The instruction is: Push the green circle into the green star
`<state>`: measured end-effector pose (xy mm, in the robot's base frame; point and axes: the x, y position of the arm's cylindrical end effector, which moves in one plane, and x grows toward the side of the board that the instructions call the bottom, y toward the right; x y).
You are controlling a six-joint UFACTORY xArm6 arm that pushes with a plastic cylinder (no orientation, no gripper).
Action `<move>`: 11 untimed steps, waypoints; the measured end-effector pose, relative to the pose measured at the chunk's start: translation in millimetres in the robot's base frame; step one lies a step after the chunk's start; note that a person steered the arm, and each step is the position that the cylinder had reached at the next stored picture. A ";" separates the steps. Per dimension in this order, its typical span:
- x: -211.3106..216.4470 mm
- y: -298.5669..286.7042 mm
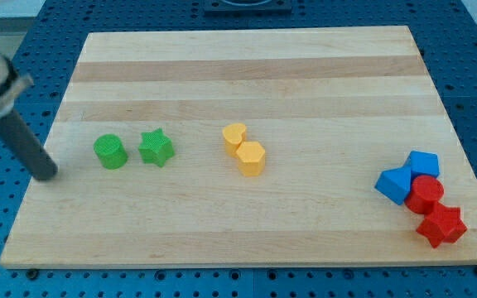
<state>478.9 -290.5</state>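
Observation:
The green circle (110, 152) sits on the wooden board (247, 83) at the view's left. The green star (156, 148) stands just to its right, with a narrow gap between them. My tip (48, 174) is at the board's left edge, to the left of the green circle and a little below it, about a block's width away. The rod runs up and to the left out of the view.
A yellow heart (234, 136) and a yellow hexagon (251, 157) touch near the middle. At the lower right, a blue block (423, 164), a blue triangle (393, 184), a red circle (426, 194) and a red star (440, 225) cluster together.

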 end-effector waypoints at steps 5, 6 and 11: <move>8.7 86.5; 3.6 89.0; -2.0 162.6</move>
